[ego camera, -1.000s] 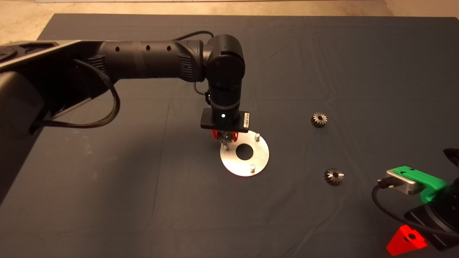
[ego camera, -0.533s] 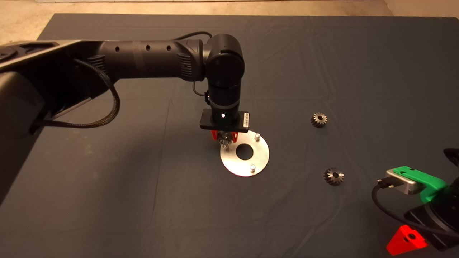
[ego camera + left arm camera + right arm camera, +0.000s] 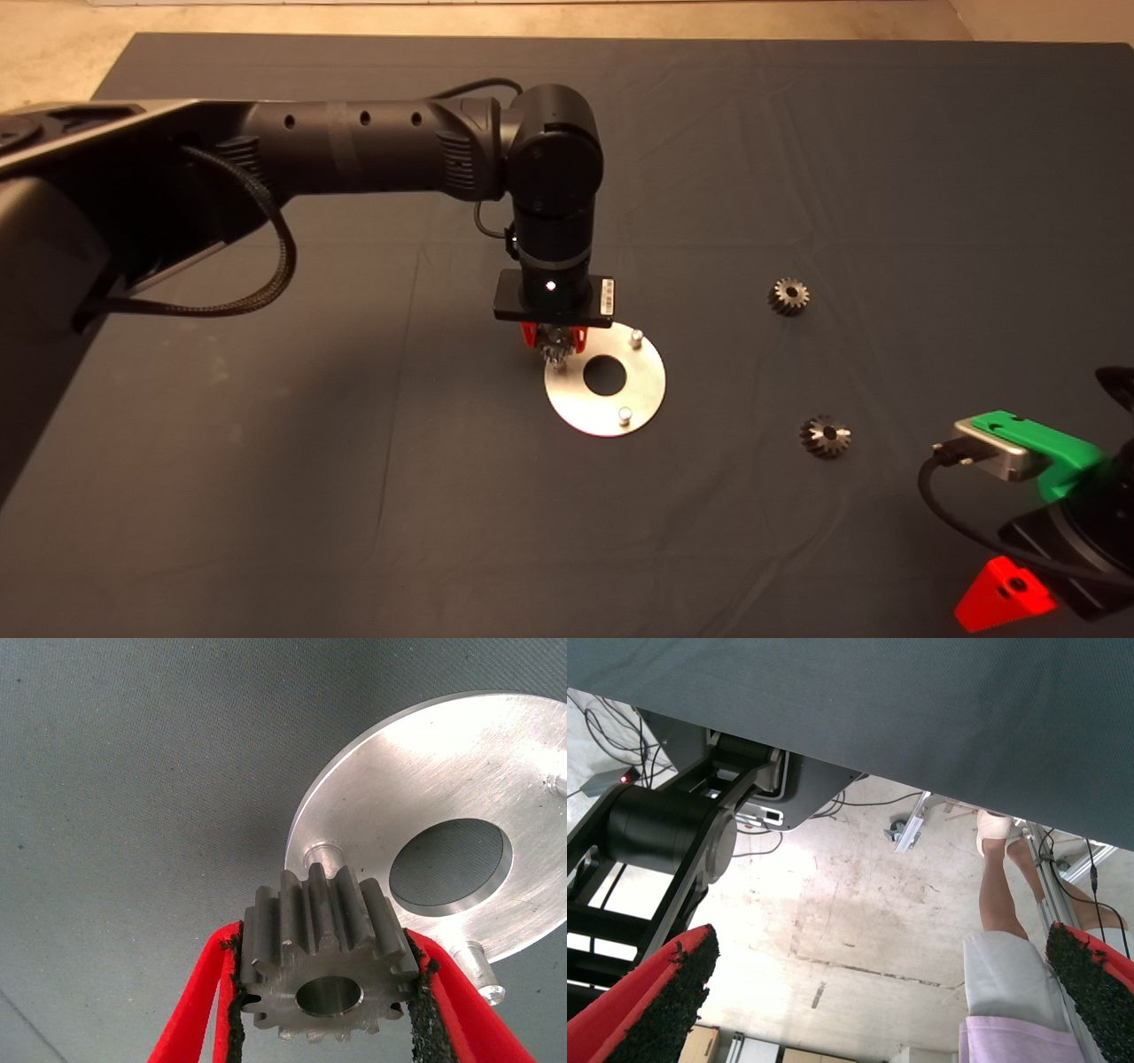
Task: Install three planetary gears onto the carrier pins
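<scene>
- We note the right green gripper with two red fingers point(image 3: 1005, 598) parked at the lower right edge of the head view, fingers spread wide with nothing between them; its wrist view shows the floor beyond the mat and a person's leg point(image 3: 997, 904), upside down.
- We log two small dark grey toothed metal gears lying loose on the dark mat point(image 3: 266, 461), right of the disc: the nearer gear point(image 3: 825, 436) and the farther gear point(image 3: 788, 296), well apart from each other.
- The flat round shiny metal disc with a central hole point(image 3: 642, 385) lies near mid-mat. Two short silver pins stand bare: the near pin point(image 3: 625, 414) and the far pin point(image 3: 635, 337).
- The left gripper point(image 3: 323, 997) hangs over the disc's left rim, its black pads clamped on the flanks of a third silvery gear point(image 3: 323, 961), bore showing.
- In the left wrist view the third pin point(image 3: 324, 855) stands just beyond the held gear; we cannot tell whether they touch.
</scene>
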You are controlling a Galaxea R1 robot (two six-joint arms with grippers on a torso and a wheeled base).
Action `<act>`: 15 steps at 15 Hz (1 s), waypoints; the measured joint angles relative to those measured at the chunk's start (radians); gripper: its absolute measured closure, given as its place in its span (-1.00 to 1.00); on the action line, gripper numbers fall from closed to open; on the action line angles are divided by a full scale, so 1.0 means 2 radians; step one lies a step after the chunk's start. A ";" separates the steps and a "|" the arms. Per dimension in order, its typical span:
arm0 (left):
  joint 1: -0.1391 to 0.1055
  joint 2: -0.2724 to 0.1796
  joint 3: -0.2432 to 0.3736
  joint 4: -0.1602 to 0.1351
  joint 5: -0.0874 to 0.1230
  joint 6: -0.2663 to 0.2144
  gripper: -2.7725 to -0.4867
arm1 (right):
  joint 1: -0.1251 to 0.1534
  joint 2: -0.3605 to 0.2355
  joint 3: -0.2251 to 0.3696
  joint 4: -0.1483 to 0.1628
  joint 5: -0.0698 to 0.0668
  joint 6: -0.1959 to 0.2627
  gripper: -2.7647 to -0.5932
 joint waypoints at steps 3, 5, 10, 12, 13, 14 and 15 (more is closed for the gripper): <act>0.000 0.000 0.000 0.000 0.000 0.000 0.59 | 0.000 0.000 0.000 0.000 0.000 0.000 -0.99; 0.004 0.000 0.000 0.000 0.000 0.000 0.59 | 0.000 0.000 0.000 0.000 0.000 0.000 -0.99; 0.011 -0.001 0.000 0.000 0.000 0.000 0.59 | 0.000 0.000 0.000 0.000 0.000 0.000 -0.99; 0.012 -0.002 0.000 -0.001 0.000 0.000 0.60 | 0.000 0.000 0.000 0.000 0.000 0.000 -0.99; 0.012 -0.002 0.000 0.000 0.000 0.000 0.60 | 0.000 0.000 0.000 0.000 0.000 0.000 -0.99; 0.012 -0.002 0.000 -0.001 0.000 0.000 0.60 | 0.000 0.000 0.000 0.000 0.000 0.000 -0.99; 0.012 -0.002 0.000 -0.001 0.000 0.000 0.60 | 0.000 0.000 0.000 0.000 0.000 0.000 -0.99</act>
